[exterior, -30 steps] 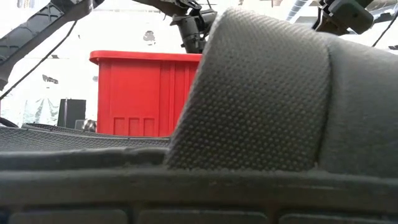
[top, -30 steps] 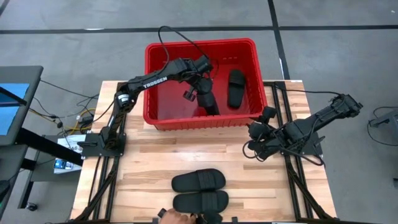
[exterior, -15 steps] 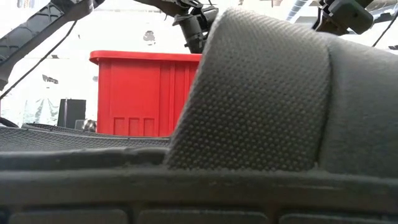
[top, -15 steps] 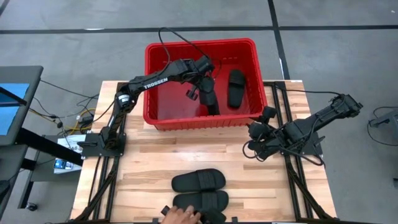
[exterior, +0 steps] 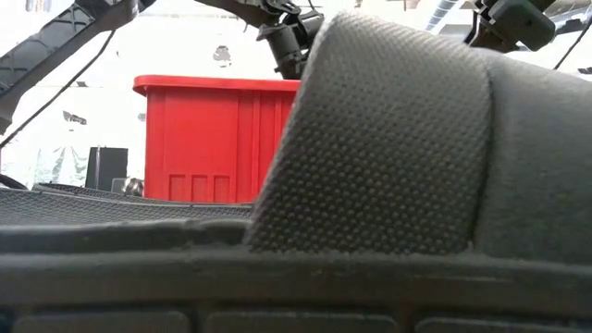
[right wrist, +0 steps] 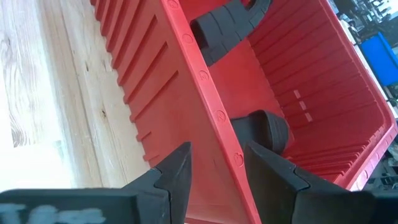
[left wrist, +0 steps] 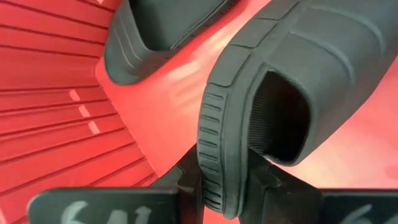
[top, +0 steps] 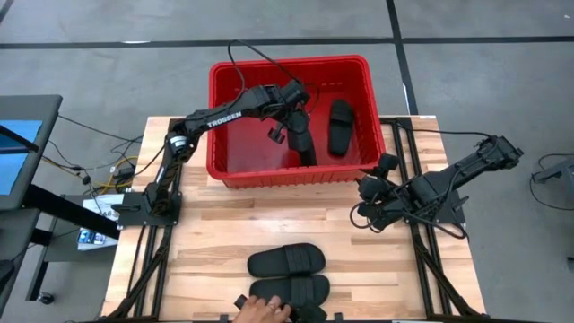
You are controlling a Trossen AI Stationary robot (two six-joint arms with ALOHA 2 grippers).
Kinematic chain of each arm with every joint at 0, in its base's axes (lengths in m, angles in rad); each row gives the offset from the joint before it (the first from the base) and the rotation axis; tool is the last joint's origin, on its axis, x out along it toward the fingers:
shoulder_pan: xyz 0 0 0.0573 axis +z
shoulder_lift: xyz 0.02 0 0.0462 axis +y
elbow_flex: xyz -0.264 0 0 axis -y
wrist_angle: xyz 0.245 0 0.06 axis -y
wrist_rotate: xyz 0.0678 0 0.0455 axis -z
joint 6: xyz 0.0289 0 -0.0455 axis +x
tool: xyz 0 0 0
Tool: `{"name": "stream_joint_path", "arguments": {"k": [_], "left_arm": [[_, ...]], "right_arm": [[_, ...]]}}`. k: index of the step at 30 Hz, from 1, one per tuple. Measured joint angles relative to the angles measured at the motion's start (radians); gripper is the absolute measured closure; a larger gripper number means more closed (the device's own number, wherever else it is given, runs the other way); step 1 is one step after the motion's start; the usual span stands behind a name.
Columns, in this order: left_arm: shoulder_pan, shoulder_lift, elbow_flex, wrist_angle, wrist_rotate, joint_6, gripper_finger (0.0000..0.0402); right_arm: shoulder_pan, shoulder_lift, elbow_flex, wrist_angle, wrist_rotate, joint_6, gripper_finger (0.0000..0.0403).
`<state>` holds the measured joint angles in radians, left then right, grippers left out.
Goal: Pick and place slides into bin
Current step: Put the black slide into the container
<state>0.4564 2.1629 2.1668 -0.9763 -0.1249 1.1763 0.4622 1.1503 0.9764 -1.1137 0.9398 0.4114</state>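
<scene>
The red bin (top: 224, 90) stands at the table's far middle. One black slide (top: 341, 126) lies flat on its floor. My left gripper (top: 294, 126) reaches into the bin and is shut on a second slide (top: 307, 148), which also fills the left wrist view (left wrist: 298, 56). Two more slides (top: 285, 260) (top: 289, 290) lie side by side, soles down, at the table's near edge. The nearer one fills the low view (exterior: 388, 139). My right gripper (top: 366, 193) waits open just in front of the bin's near right corner; its fingers (right wrist: 174, 174) stand apart. My left gripper pinches the slide's sole (left wrist: 214, 180) at one end. One finger (left wrist: 186, 180) is on the underside and the other (left wrist: 273, 186) on the footbed at the strap's opening. The slide slants down toward the bin's near wall; whether its lower end rests there I cannot tell.
A person's hand (top: 262, 309) lies at the table's near edge on the nearer slide. The bin's thick rim (right wrist: 205, 81) runs close in front of my right gripper. Bare wood shows between the bin and the two slides.
The person's hand has come farther in from the near edge onto the nearer slide.
</scene>
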Motion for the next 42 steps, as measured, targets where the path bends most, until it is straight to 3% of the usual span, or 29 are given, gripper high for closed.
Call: {"name": "stream_joint_path", "arguments": {"k": [6, 15, 20, 37, 42], "left_arm": [[-0.001, -0.002, -0.011, 0.015, -0.021, 0.000, 0.0347], [-0.002, 0.000, -0.013, 0.032, -0.027, 0.010, 0.0268], [-0.002, 0.000, -0.013, 0.059, -0.023, 0.009, 0.0243], [-0.006, 0.000, -0.013, 0.215, -0.012, -0.060, 0.0240], [-0.007, 0.000, -0.013, 0.246, -0.064, -0.077, 0.0240]], "right_arm": [[0.000, 0.000, 0.000, 0.000, 0.000, 0.000, 0.0264], [0.000, 0.000, 0.000, 0.000, 0.000, 0.000, 0.0266], [0.000, 0.000, 0.000, 0.000, 0.000, 0.000, 0.0264], [0.000, 0.000, 0.000, 0.000, 0.000, 0.000, 0.0266], [0.000, 0.000, 0.000, 0.000, 0.000, 0.017, 0.0265]]}}
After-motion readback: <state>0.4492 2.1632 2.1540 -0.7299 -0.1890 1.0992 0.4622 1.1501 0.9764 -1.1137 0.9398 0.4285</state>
